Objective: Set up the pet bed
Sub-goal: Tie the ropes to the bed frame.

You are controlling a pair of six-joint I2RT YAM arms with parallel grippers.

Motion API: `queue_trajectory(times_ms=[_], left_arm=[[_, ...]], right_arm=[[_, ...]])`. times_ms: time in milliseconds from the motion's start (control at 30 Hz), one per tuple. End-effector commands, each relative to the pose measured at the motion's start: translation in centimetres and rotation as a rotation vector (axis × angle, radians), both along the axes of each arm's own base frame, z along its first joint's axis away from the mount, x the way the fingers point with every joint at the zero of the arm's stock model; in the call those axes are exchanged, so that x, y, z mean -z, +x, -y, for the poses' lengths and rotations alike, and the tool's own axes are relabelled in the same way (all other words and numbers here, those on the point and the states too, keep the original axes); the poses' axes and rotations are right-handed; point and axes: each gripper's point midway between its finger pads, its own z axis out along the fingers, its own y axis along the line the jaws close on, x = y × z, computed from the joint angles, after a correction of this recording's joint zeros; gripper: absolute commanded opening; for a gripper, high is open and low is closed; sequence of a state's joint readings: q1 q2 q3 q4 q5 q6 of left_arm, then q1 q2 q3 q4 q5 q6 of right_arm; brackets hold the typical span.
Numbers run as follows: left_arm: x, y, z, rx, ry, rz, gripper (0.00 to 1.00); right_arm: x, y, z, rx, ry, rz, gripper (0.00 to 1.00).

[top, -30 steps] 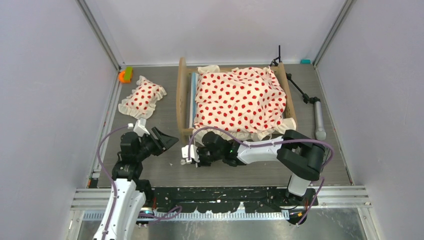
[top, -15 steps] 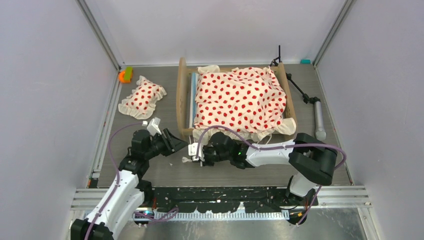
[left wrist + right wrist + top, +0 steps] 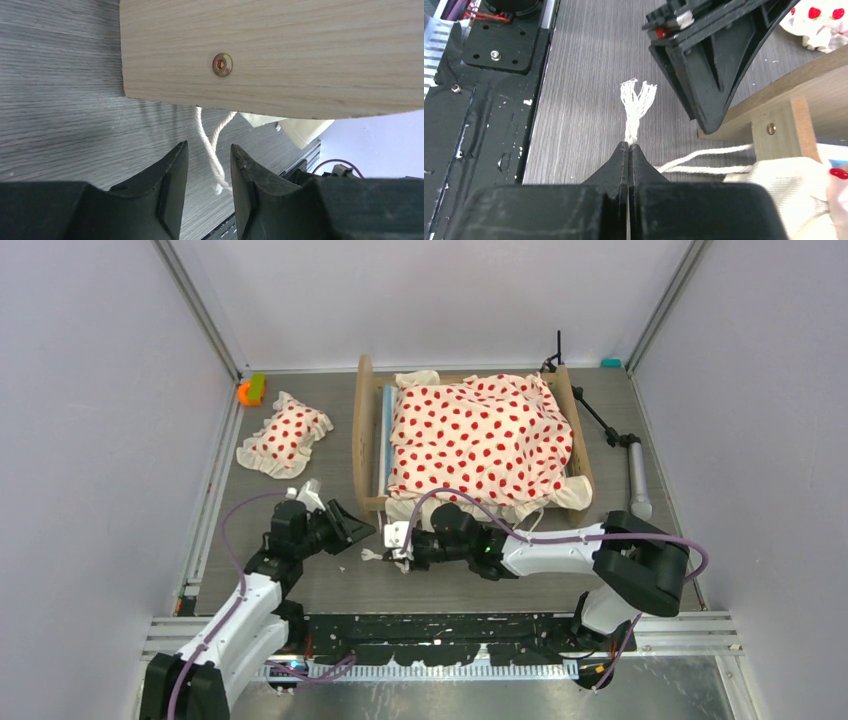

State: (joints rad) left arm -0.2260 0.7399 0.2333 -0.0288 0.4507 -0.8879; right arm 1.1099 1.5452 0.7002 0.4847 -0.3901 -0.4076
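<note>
The bed frame (image 3: 270, 50) is pale bare wood, matt, with fine straight grain and a shiny brass-coloured metal screw (image 3: 222, 64) set in it. Under the frame, the table (image 3: 60, 100) is a grey wood-grain surface, matt and faintly streaked. Beside the frame, the cord (image 3: 635, 107) is white twisted fibre, frayed at its tip. On the frame lies the bedding (image 3: 480, 435), soft cream cloth with red dots. My left gripper (image 3: 208, 152) and right gripper (image 3: 629, 148) are smooth, matt black plastic.
</note>
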Motion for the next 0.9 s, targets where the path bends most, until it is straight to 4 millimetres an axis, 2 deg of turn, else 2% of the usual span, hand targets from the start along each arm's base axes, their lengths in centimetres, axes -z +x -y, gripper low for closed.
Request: queue_trajectory(times_ms=[0, 200, 633, 867], left_arm=[[-1.3, 1.3, 0.9, -0.004, -0.030, 0.066, 0.38], [-0.5, 1.5, 1.6, -0.008, -0.021, 0.050, 0.41], [1.7, 1.6, 2.1, -0.018, -0.006, 0.006, 0.41], [1.7, 2.4, 2.6, -0.030, -0.010, 0.011, 0.39]], right_arm=[[-4.0, 0.2, -0.5, -0.004, 0.127, 0.030, 0.00], [-4.5, 0.0, -0.6, -0.005, 0.148, 0.019, 0.00], [-5.0, -0.2, -0.5, -0.008, 0.173, 0.009, 0.00], [-4.9, -0.4, -0.4, -0.012, 0.172, 0.004, 0.00]])
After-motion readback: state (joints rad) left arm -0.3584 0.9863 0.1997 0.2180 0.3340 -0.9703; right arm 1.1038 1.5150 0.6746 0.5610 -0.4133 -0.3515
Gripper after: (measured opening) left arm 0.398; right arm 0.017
